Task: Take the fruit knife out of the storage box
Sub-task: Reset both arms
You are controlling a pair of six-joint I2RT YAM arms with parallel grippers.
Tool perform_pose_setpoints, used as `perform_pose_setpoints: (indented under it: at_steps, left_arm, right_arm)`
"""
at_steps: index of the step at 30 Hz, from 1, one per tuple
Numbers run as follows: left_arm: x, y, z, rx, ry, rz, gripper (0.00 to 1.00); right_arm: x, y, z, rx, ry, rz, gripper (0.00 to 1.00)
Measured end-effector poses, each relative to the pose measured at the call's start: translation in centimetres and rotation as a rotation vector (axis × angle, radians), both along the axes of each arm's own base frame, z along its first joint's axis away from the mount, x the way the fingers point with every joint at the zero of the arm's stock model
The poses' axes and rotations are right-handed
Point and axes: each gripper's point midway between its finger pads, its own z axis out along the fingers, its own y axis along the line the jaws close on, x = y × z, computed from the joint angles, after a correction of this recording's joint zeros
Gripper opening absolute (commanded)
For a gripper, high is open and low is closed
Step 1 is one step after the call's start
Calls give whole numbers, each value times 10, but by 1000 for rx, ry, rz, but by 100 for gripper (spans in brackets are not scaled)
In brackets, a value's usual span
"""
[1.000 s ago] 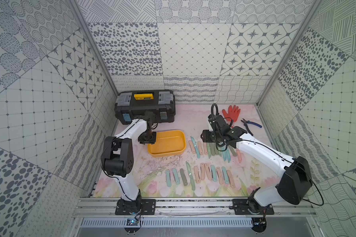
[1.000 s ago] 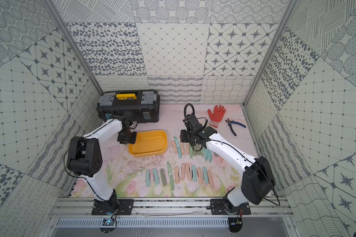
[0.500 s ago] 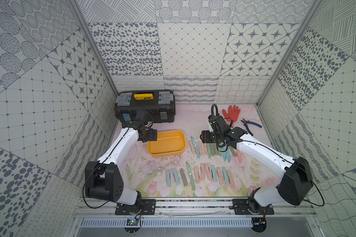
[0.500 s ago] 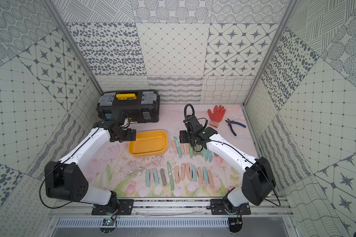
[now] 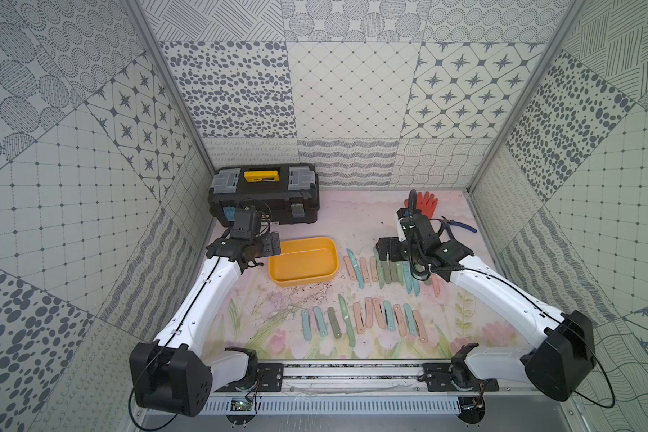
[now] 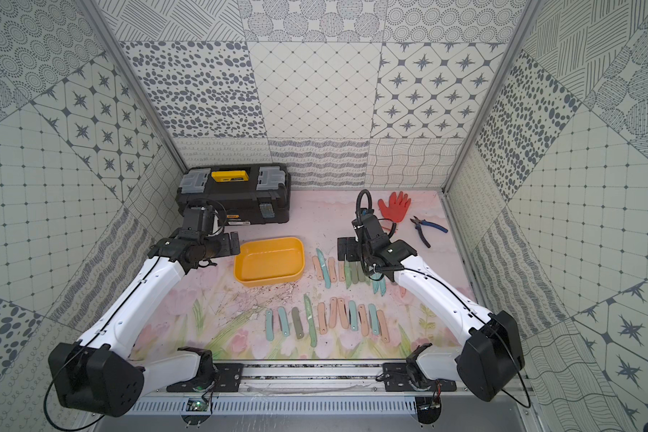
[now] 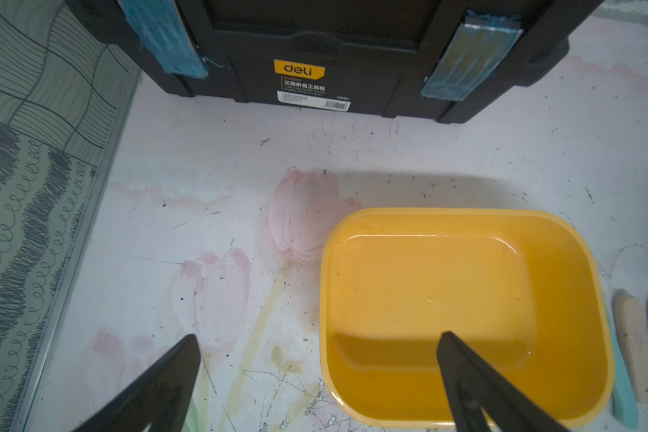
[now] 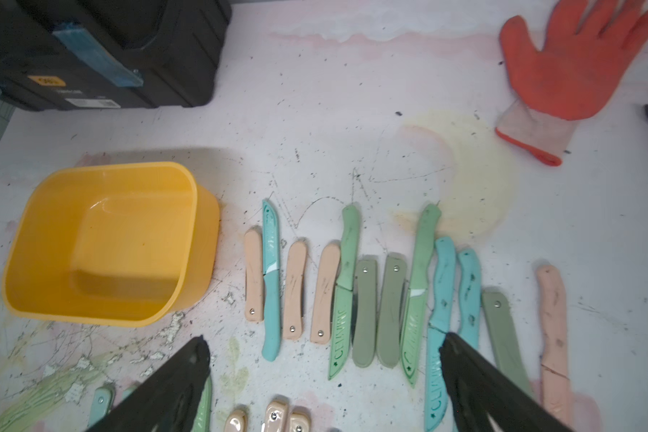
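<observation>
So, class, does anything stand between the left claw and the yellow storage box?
Nothing visible does. The open left claw hangs at the rim of the storage box, with no object between them. The box looks empty.

Storage box [image 5: 303, 281] before toolbox [image 5: 274, 202], knife rows [image 5: 356, 268] right of it, glove [image 5: 425, 204] behind.

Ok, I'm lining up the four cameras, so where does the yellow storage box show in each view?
In a top view: the storage box sits mid-table, just nearer than the black toolbox.
In a top view: same spot, toolbox behind it.
Left wrist: empty box ahead of the open left gripper, toolbox beyond.
Right wrist: box beside the fruit knives, toolbox beyond.
Shared landmark: the black toolbox.
</observation>
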Motion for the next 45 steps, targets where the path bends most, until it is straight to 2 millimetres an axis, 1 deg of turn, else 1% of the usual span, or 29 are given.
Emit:
perform_pose_setpoints:
  at_steps: [2,4,8,14,16,19,23,26,29,31,36,38,39,42,45]
  left_arm:
    - [-1,5,9,12,-33,23,99]
    - [-2,9,15,21,-56,45,99]
    - [-4,18,22,33,-92,96,99]
    - [-14,31,10,42,-116,186,99]
    - [-18,35,2,41,-121,214,99]
    - [-19,39,-8,45,-126,249,99]
    - [-16,45,-17,71,-138,280,99]
    - [-14,50,-25,105,-152,294,99]
    - [-15,56,-36,135,-171,311,99]
    - [-15,60,-42,156,-188,327,99]
    - [-16,72,-58,220,-212,365,99]
    - [-15,75,-64,243,-217,372,99]
    - [-14,77,-68,253,-216,374,99]
    - [-12,84,-78,274,-209,381,99]
    - [-8,89,-85,291,-211,382,99]
  right_arm:
    - [2,-17,6,11,-22,-36,98]
    - [5,-30,12,13,-42,-60,98]
    - [6,-45,15,-14,-73,-78,98]
    - [9,-65,13,-48,-79,-94,98]
    - [11,-74,14,-65,-86,-113,98]
    - [12,-88,18,-91,-108,-139,98]
    - [7,-105,21,-129,-180,-181,98]
    - [2,-118,8,-164,-251,-225,98]
    - [-4,-132,-14,-212,-280,-269,98]
    - [-3,-139,-24,-254,-285,-292,98]
    - [11,-153,-18,-300,-371,-353,98]
    - [13,-159,-23,-303,-412,-374,99]
    - [12,-161,-30,-305,-423,-376,99]
    - [9,-163,-56,-323,-417,-358,98]
    - [17,-162,-72,-315,-403,-341,98]
